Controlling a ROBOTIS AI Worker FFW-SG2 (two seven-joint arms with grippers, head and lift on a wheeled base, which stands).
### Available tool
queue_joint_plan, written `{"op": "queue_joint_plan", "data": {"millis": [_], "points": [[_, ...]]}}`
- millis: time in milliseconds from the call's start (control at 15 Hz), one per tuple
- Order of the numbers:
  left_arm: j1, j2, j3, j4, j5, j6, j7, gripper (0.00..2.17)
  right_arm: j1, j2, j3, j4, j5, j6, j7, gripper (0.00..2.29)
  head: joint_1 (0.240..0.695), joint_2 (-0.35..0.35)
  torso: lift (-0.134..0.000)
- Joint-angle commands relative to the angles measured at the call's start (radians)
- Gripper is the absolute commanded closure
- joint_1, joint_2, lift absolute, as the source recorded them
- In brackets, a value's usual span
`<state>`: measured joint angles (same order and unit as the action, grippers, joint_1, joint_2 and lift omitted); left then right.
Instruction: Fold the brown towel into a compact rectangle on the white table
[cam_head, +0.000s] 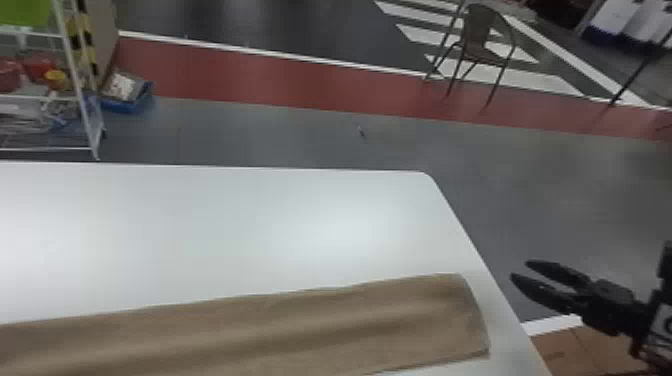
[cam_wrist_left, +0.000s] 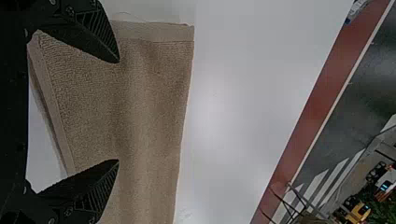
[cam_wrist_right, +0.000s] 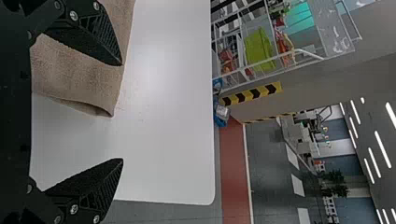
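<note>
Claws: both wide open, both empty.
Left gripper (cam_wrist_left: 117, 111): spread above brown towel (cam_wrist_left: 140, 107); contact unclear; right gripper (cam_head: 520, 269): beside white table (cam_head: 200, 225), clear of towel.

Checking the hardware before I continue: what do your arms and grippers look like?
The left gripper and right gripper match: black, with tapering, pointed fingers, ridged inside, and silvery screws. The right arm is black with a pale marking.
</note>
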<state>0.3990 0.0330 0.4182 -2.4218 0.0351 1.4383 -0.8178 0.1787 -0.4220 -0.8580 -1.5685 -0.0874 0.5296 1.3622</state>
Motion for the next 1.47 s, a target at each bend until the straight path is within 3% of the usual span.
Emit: {"op": "queue_joint_plan", "data": {"millis": [0,1400], "points": [[0.001,-0.001,-0.004,-0.002,0.002,0.003,0.0,0.14,0.002,-0.001,-0.004,-0.005,-0.003,0.004,0.005,0.17,0.695,-0.35,-0.122],[0.001,-0.001,-0.012,-0.013,0.006,0.018,-0.007,0.14,0.004,0.009,-0.007,-0.045,-0.005,0.034,0.005,0.19,0.695,-0.35,-0.122]]}}
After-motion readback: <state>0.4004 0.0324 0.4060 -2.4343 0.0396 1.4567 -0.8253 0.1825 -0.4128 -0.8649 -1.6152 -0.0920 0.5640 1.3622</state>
